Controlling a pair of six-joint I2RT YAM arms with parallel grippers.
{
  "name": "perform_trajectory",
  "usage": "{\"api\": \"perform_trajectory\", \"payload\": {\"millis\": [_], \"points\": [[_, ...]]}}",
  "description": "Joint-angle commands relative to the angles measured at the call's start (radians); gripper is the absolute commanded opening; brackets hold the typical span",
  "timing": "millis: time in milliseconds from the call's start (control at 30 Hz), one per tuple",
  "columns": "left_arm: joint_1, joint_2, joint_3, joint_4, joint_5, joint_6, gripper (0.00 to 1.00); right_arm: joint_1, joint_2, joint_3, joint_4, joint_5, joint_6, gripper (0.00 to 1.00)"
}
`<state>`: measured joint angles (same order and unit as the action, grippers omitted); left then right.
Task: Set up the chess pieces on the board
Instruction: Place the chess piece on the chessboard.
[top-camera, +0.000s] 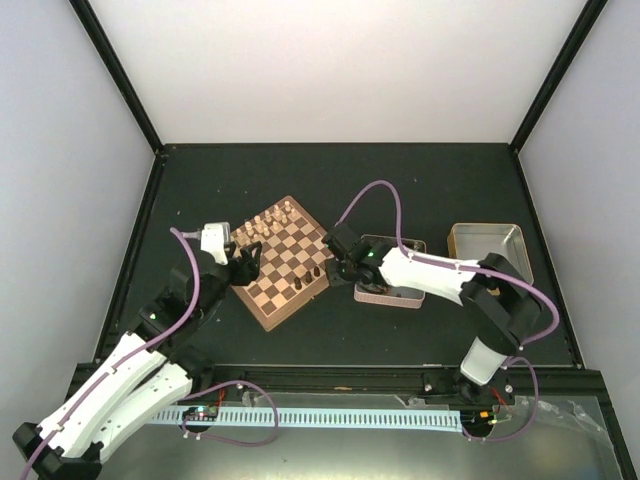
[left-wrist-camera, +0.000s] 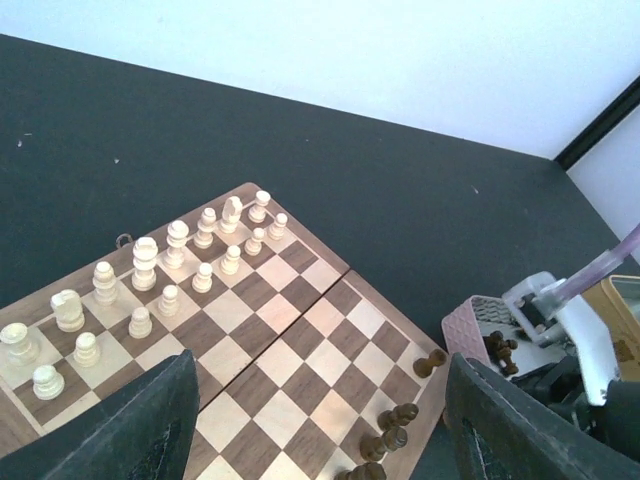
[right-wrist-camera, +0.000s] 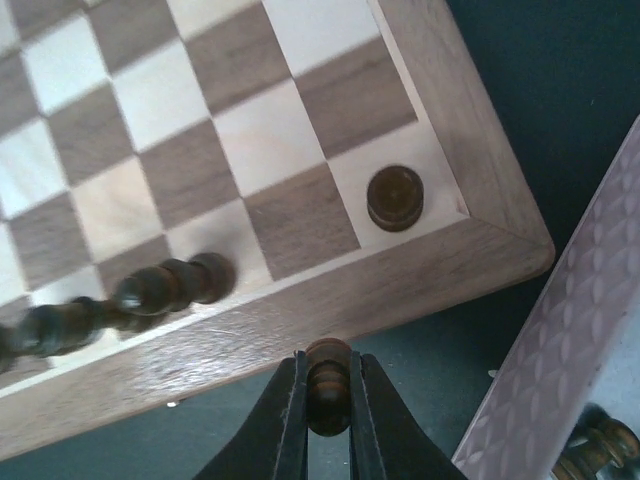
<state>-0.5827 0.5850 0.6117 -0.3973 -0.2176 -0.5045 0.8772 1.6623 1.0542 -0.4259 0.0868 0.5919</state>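
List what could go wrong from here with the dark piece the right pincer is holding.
1. The right pincer holds the dark piece only at its narrow fingertips, so it could twist or slip out.
2. The standing dark pieces crowd the board edge, and lowering beside them could topple one.
3. The left pincer hangs open over the same board near the cream pieces, so the arms may crowd each other.
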Motion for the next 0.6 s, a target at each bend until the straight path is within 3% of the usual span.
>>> {"api": "perform_trajectory", "payload": {"millis": [0, 367, 567], "points": [[0.007, 0.011, -0.010, -0.025, -0.035, 0.020, 0.70, 0.012, 0.051, 0.040, -0.019, 0.055, -0.029, 0.09], [0.007, 0.030, -0.017, -0.012, -0.026, 0.021, 0.70, 0.013, 0.124, 0.069, 0.024, 0.080, -0.038, 0.13], [0.008, 0.039, -0.014, -0.013, -0.023, 0.023, 0.70, 0.013, 0.126, 0.087, 0.002, 0.084, -0.034, 0.29]]}}
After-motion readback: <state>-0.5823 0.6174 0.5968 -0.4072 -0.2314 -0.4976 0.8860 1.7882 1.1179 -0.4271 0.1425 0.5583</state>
